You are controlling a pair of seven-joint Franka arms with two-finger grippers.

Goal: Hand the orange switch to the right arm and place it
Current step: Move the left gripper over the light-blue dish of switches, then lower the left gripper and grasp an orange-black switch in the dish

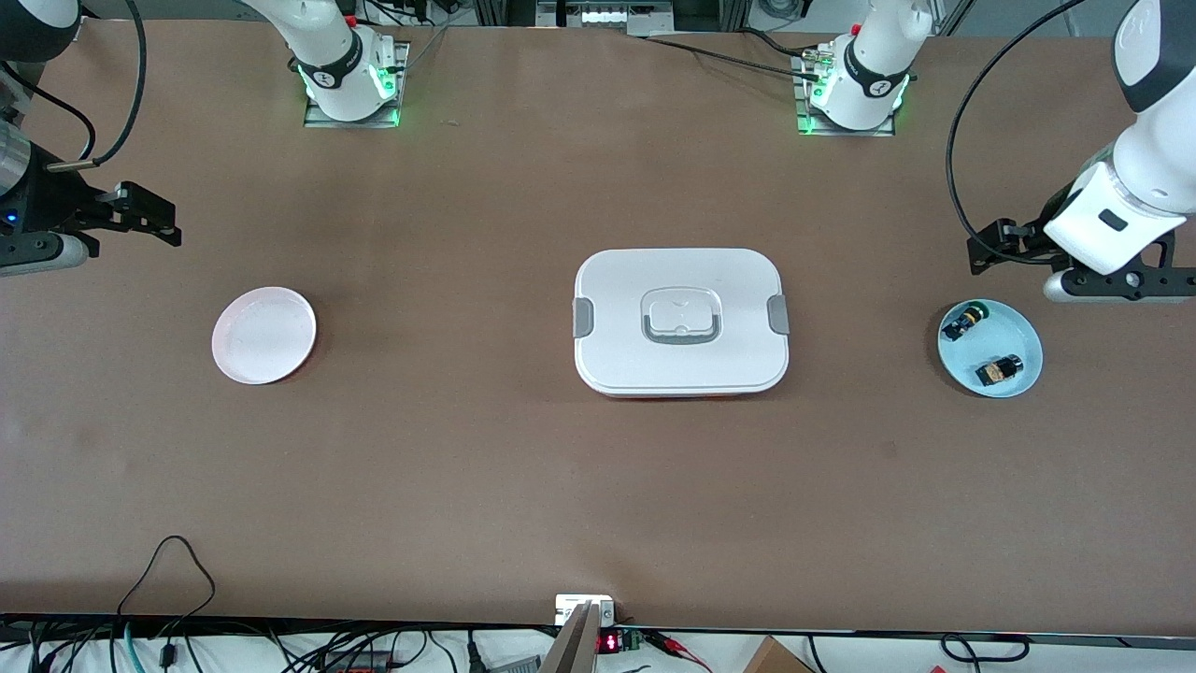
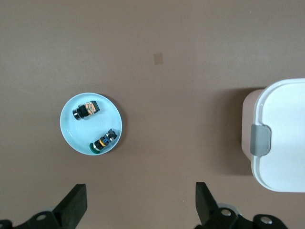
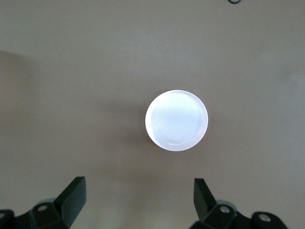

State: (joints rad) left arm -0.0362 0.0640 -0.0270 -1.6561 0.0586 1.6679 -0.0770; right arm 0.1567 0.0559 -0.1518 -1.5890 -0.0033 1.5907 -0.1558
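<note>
The orange switch (image 1: 1000, 370) lies in a light blue plate (image 1: 1014, 332) at the left arm's end of the table, beside a similar black part with blue marking (image 1: 965, 322). My left gripper (image 1: 1084, 262) hangs open and empty above the table next to this plate. In the left wrist view the switch (image 2: 88, 109) and the blue-marked part (image 2: 104, 141) show in the plate (image 2: 71, 133), well clear of my left gripper (image 2: 141, 200). My right gripper (image 1: 37, 229) is open and empty at the right arm's end. It also shows in the right wrist view (image 3: 139, 198).
A white lidded container (image 1: 680, 374) with grey clasps sits mid-table and shows in the left wrist view (image 2: 286, 143). A pale pink plate (image 1: 263, 335) lies empty toward the right arm's end and shows in the right wrist view (image 3: 177, 120). Cables lie along the front edge.
</note>
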